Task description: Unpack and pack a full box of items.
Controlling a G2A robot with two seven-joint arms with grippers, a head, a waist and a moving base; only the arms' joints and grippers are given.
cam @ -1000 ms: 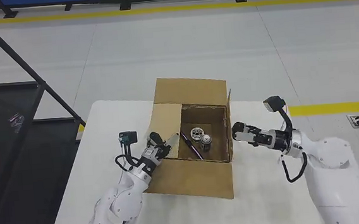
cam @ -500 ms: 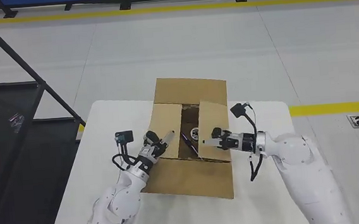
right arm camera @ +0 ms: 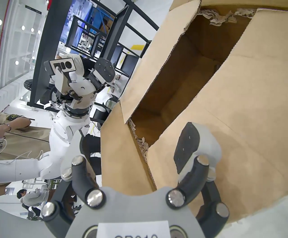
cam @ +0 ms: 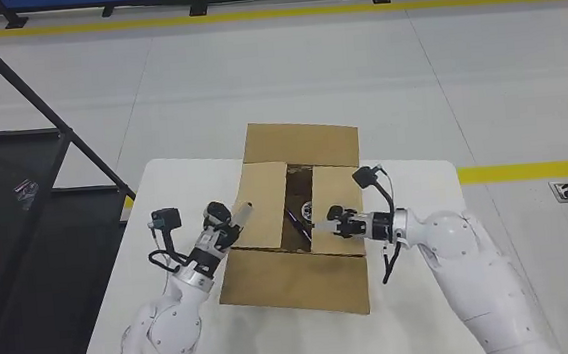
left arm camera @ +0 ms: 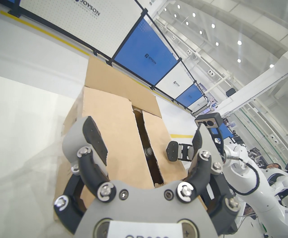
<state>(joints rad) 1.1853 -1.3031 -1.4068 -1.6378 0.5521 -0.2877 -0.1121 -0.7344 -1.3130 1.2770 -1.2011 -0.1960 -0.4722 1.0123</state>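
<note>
On the white surface (cam: pixel 424 296), a brown cardboard box (cam: pixel 292 277) stands nearly shut, with one tool at each side flap.
Left tool (cam: pixel 229 218), spread wide and empty, hovers just beside the outer edge of the left flap (cam: pixel 264 204), which lies to its right. Between the flaps a narrow gap (cam: pixel 301 181) runs near to far, with a small round metal item (cam: pixel 307 211) showing through. Right tool (cam: pixel 332 216), also spread and gripping nothing, sits on the right flap (cam: pixel 340 185), so that arm looks better placed to press down.
</note>
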